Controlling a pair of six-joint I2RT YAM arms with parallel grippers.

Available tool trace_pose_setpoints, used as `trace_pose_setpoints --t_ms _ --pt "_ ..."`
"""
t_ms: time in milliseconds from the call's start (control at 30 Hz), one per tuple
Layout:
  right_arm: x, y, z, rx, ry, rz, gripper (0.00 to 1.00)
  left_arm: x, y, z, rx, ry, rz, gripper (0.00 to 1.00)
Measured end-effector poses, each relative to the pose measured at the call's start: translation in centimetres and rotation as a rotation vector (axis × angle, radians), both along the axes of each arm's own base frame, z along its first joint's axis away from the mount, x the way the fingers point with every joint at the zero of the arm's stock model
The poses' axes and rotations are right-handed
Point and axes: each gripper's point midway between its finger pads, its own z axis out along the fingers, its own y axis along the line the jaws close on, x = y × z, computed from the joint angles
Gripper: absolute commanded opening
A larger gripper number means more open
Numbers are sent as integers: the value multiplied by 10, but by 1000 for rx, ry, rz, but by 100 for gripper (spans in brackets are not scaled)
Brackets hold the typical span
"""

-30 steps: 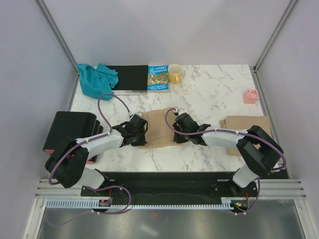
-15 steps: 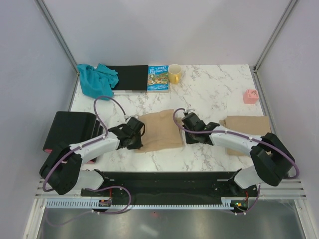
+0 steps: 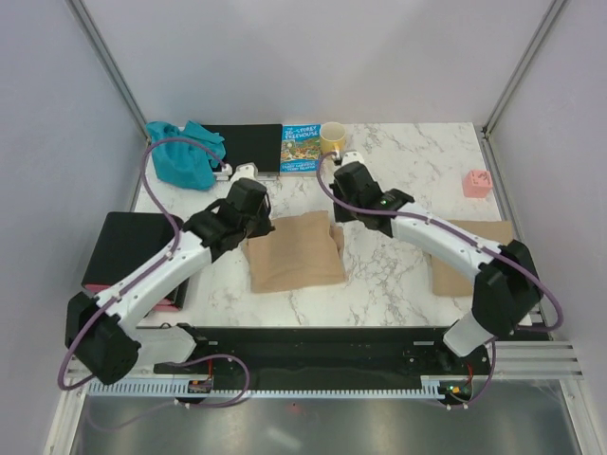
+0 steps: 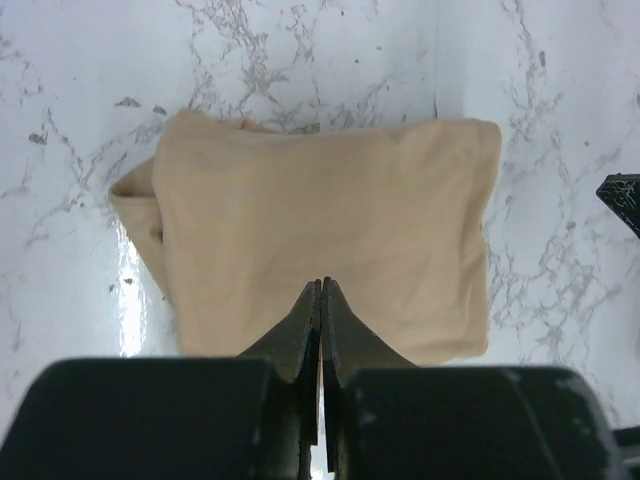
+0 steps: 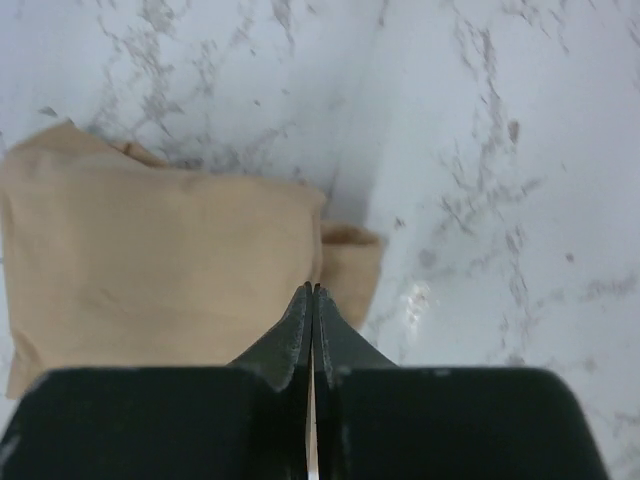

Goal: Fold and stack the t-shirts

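Observation:
A folded tan t-shirt (image 3: 294,252) lies flat near the table's middle. It fills the left wrist view (image 4: 320,225), and the right wrist view shows its right edge with a small flap sticking out (image 5: 150,270). My left gripper (image 3: 254,220) (image 4: 321,283) hovers over the shirt's far left corner, shut and empty. My right gripper (image 3: 340,207) (image 5: 312,288) hangs above the far right corner, also shut on nothing. A second folded tan t-shirt (image 3: 474,237) rests at the right, partly under the right arm. A crumpled teal garment (image 3: 180,152) sits at the far left.
A black board (image 3: 248,147), a picture book (image 3: 301,149) and a yellow mug (image 3: 333,139) line the far edge. A pink block (image 3: 477,183) stands at the far right. A black bin (image 3: 133,248) sits at the left edge.
Both arms have risen and drawn back toward the far side, off the tan shirt. The right gripper has let go and shut. The shirt now lies folded in a neater rectangle.

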Motion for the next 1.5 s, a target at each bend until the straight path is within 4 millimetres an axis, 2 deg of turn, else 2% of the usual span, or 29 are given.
trace_pose_setpoints --t_ms 67,133,200,300,400,633,1000,1500 --pt "20 22 3 30 -22 30 0 17 -3 -9 13 -1 16 2" --pt "31 38 -5 47 -21 62 0 30 -4 -35 46 37 31 2" --pt "39 53 -25 55 -1 100 0 36 -1 -66 86 91 41 2" --pt "41 64 -56 47 51 133 0 37 4 -103 131 164 49 2" --pt "40 70 -79 45 90 154 0 39 4 -118 146 186 50 2" --pt "48 75 -108 39 110 157 0 50 7 -144 174 208 60 2" --pt "60 52 -126 73 141 106 0 58 27 -153 153 214 115 2" --pt "55 45 -126 104 131 95 0 56 35 -154 120 190 130 2"
